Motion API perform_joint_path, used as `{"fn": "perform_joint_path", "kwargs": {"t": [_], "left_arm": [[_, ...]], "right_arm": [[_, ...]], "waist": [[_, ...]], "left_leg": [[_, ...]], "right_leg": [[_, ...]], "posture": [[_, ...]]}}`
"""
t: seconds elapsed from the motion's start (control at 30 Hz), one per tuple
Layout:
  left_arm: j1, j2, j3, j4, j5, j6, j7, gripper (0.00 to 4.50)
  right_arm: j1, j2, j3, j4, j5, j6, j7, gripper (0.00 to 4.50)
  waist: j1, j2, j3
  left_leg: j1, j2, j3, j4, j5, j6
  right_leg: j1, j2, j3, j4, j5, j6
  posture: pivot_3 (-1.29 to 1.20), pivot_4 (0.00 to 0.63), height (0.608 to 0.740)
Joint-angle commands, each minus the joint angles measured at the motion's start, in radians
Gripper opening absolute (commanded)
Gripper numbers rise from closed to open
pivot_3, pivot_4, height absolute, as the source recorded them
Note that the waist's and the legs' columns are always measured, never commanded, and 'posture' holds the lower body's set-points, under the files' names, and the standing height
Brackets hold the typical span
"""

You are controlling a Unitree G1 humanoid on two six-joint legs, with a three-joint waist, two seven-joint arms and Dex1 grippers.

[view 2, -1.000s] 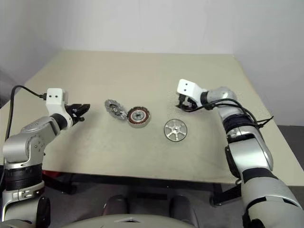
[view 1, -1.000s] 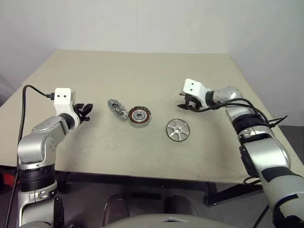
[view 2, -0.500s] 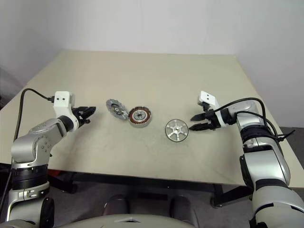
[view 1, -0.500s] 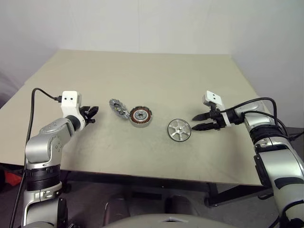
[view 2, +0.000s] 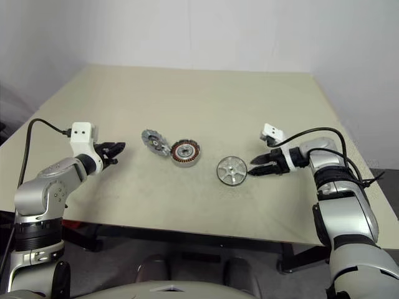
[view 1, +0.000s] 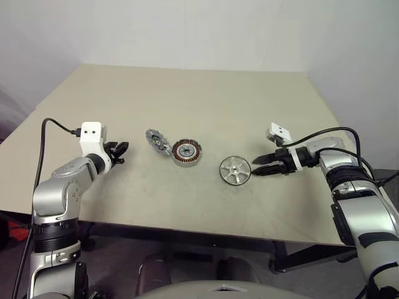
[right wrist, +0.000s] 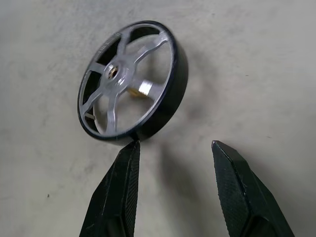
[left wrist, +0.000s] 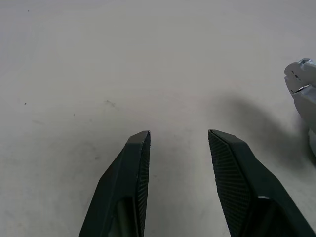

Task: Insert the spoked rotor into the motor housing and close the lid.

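The spoked rotor (view 1: 235, 170), a flat silver wheel with a dark rim, lies on the table right of centre. Just right of it, my right gripper (view 1: 254, 167) is low over the table and points at its rim, open and empty. In the right wrist view the rotor (right wrist: 131, 81) lies just past the fingertips (right wrist: 129, 148). The motor housing (view 1: 186, 152), with copper windings, sits left of the rotor. The lid (view 1: 157, 141) leans against its left side. My left gripper (view 1: 123, 151) hovers open and empty left of the lid, whose edge (left wrist: 303, 89) shows in the left wrist view.
The beige table (view 1: 206, 99) carries just these three parts near its middle. Its front edge (view 1: 187, 229) runs close below the arms. A black cable (view 1: 56, 124) loops from the left wrist.
My right arm has swung down and back from behind the rotor, and its wrist has rolled, so the gripper now points at the rotor from the right. The left arm has stayed put.
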Motion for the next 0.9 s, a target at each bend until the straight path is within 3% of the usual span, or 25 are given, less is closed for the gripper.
{"fn": "perform_joint_path", "kwargs": {"t": [0.03, 0.47, 0.73, 0.83, 0.9], "left_arm": [[0.001, 0.023, 0.012, -0.042, 0.0, -0.024, 0.001, 1.97], [0.007, 0.011, -0.006, -0.049, 0.002, -0.025, 0.006, 1.97], [0.006, 0.006, -0.021, -0.049, 0.004, -0.023, 0.01, 1.97], [0.007, 0.01, -0.025, -0.046, 0.004, -0.023, 0.008, 1.97], [0.007, 0.011, -0.026, -0.045, 0.005, -0.022, 0.007, 1.97]], "right_arm": [[0.002, -0.002, -0.01, -0.016, 0.018, 0.018, 0.064, 2.61], [-0.055, -0.047, 0.031, 0.089, -0.124, -0.153, -0.173, 2.61], [-0.095, -0.038, 0.029, 0.191, -0.2, -0.157, -0.546, 2.61], [-0.154, -0.004, -0.075, 0.216, -0.088, -0.035, -0.522, 2.61], [-0.214, 0.02, -0.174, 0.221, 0.023, 0.122, -0.411, 2.61]], "waist": [[0.001, 0.0, 0.0], [0.002, 0.0, 0.0], [0.001, -0.001, 0.0], [0.001, 0.0, 0.0], [-0.005, 0.001, 0.0]], "left_leg": [[0.0, 0.0, 0.0, 0.0, 0.0, 0.0], [0.003, -0.001, 0.0, 0.0, 0.0, 0.0], [0.01, -0.002, 0.0, 0.001, 0.0, 0.0], [0.01, -0.003, 0.0, 0.001, 0.0, 0.0], [0.009, -0.003, 0.0, 0.001, 0.0, 0.0]], "right_leg": [[0.0, 0.0, 0.0, 0.0, 0.0, 0.0], [0.004, -0.001, 0.0, 0.0, 0.0, 0.0], [0.012, -0.002, -0.001, -0.002, 0.0, 0.0], [0.012, -0.003, -0.001, -0.002, 0.0, 0.0], [0.012, -0.003, -0.001, -0.001, 0.0, 0.0]], "posture": [[0.0, 0.0, 0.74], [0.0, 0.0, 0.74], [0.0, 0.0, 0.74], [0.0, 0.0, 0.74], [0.0, 0.0, 0.74]]}}
